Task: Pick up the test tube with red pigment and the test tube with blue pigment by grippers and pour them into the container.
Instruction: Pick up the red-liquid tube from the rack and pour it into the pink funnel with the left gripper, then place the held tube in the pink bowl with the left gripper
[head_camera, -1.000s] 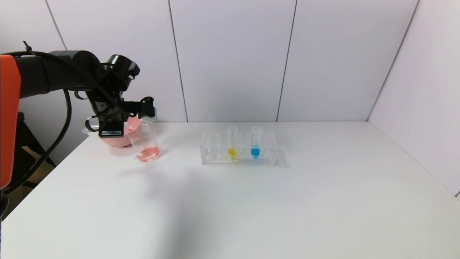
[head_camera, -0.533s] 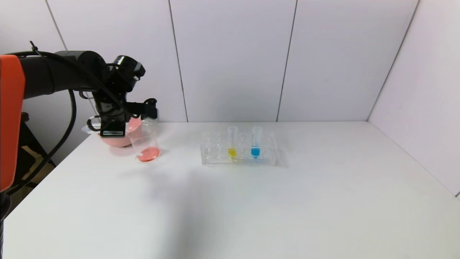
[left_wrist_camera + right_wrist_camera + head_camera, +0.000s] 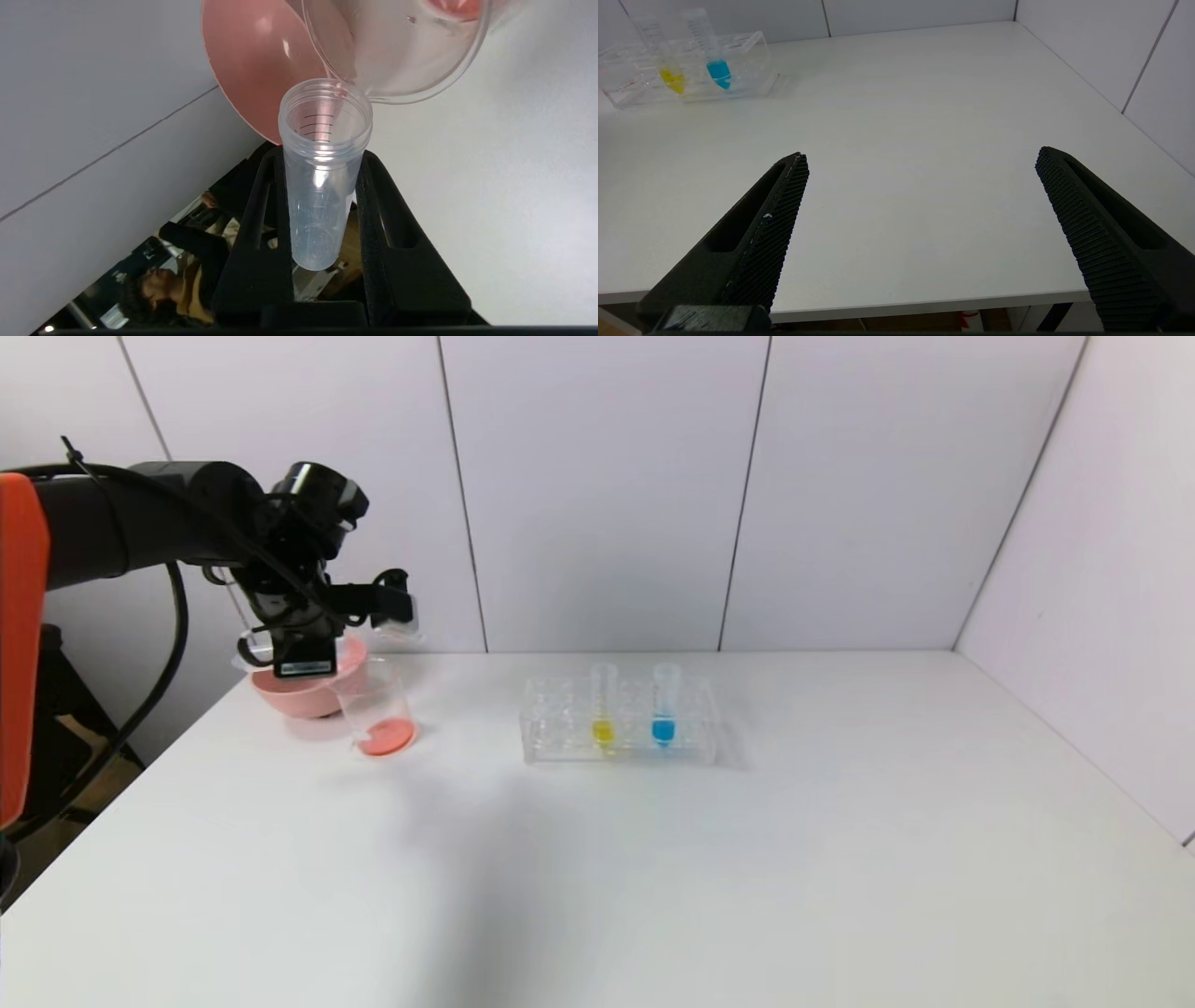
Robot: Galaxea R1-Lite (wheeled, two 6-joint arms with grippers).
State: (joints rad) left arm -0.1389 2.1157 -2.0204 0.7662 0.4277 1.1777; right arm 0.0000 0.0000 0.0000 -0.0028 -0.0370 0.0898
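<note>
My left gripper [image 3: 390, 605] is shut on the test tube that held the red pigment [image 3: 321, 196]. The tube looks empty and is held tipped over, its open mouth just above the rim of the container [image 3: 375, 711]. The container, a clear beaker, holds a layer of red liquid. In the left wrist view the fingers [image 3: 261, 224] press both sides of the tube, and the beaker [image 3: 420, 70] lies just beyond its mouth. The test tube with blue pigment [image 3: 664, 707] stands upright in the clear rack [image 3: 551, 733]. My right gripper [image 3: 922, 158] is open and empty over the table's near edge.
A pink bowl [image 3: 280, 695] sits right behind the beaker at the table's far left; it also shows in the left wrist view [image 3: 252, 60]. A yellow-liquid tube [image 3: 603, 709] stands in the rack left of the blue one. White walls close the back and right.
The red stream into the beaker has stopped. My left gripper has lifted a little with the tube, which now looks empty. The red liquid rests in the beaker.
</note>
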